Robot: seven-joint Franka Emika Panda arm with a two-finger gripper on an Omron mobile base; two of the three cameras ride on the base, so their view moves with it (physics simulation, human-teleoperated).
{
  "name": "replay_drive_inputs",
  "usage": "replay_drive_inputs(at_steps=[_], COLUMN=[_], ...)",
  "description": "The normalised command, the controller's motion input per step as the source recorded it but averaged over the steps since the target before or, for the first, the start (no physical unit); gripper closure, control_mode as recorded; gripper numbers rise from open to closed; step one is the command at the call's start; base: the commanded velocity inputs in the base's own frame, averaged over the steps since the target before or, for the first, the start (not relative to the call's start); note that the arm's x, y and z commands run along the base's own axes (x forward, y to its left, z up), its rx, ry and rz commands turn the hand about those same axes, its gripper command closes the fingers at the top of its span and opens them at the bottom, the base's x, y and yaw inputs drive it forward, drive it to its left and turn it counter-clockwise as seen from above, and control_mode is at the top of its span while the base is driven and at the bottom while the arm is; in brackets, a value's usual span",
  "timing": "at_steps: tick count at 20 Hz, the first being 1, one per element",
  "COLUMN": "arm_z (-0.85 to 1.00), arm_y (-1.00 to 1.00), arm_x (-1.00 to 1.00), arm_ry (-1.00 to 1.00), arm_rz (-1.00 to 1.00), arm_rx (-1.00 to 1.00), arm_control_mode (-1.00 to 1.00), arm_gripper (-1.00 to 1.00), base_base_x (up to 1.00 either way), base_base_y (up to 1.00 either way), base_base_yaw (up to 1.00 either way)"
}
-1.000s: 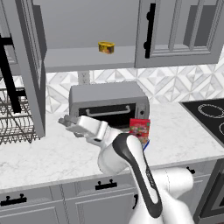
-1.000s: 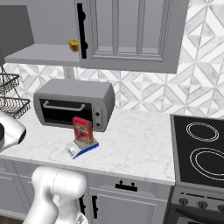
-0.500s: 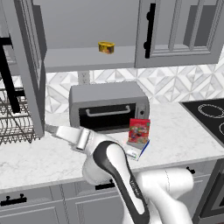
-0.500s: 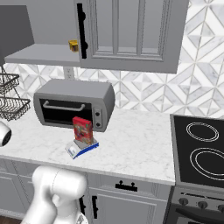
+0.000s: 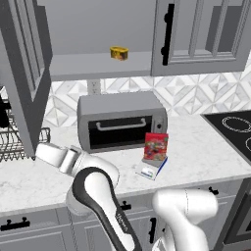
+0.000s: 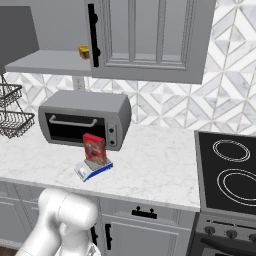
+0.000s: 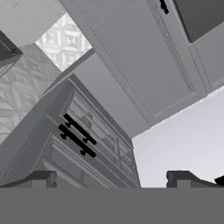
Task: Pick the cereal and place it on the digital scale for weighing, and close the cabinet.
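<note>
**One arm swung far left, jaws wide, cereal on the scale**

We see the grey upper wall cabinet (image 5: 196, 39) standing open on its left side: its left paneled door (image 5: 22, 73) hangs swung out toward us, baring the shelf, while the right door with its long black bar handle (image 5: 168, 34) is shut. From the right base view the same cabinet (image 6: 150, 40) shows its closed door. On the bare shelf sits a small squat yellow can (image 5: 118, 53).

Below, on the white marble counter (image 5: 196, 152), stands the large grey toaster oven (image 5: 120, 122). Our white arm (image 5: 93, 191) rises from the lower right, bends over in a dark-jointed elbow and reaches left, its wrist close beside the open door's lower edge. Through the hand view, the gripper (image 7: 111, 178) looks up along the cabinet panels, its two dark tips spread wide with nothing between them.

The tall red cereal box (image 5: 156, 146) stands upright on the small flat digital scale (image 5: 152, 169), just in front of the oven's right end.
</note>
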Motion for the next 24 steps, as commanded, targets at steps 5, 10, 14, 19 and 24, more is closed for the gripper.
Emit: replay_drive_inputs(at_steps=[5, 10, 14, 19, 24], arm_z=[-0.62, -0.05, -0.75, -0.98, -0.66], arm_y=[0.43, 0.52, 0.62, 0.17, -0.27], arm_x=[0.35, 0.40, 0.52, 0.07, -0.51], arm_ry=[-0.31, -0.27, -0.17, -0.14, -0.11], arm_rz=[-0.20, -0.17, -0.14, -0.10, 0.00], arm_rx=[0.11, 0.16, 0.26, 0.15, 0.07], arm_control_mode=[-1.00, -1.00, -1.00, -1.00, -1.00], arm_gripper=[-1.00, -1.00, -1.00, -1.00, -1.00], base_base_x=[0.00, 0.00, 0.00, 0.00, 0.00], base_base_y=[0.00, 0.00, 0.00, 0.00, 0.00], base_base_yaw=[0.00, 0.00, 0.00, 0.00, 0.00])
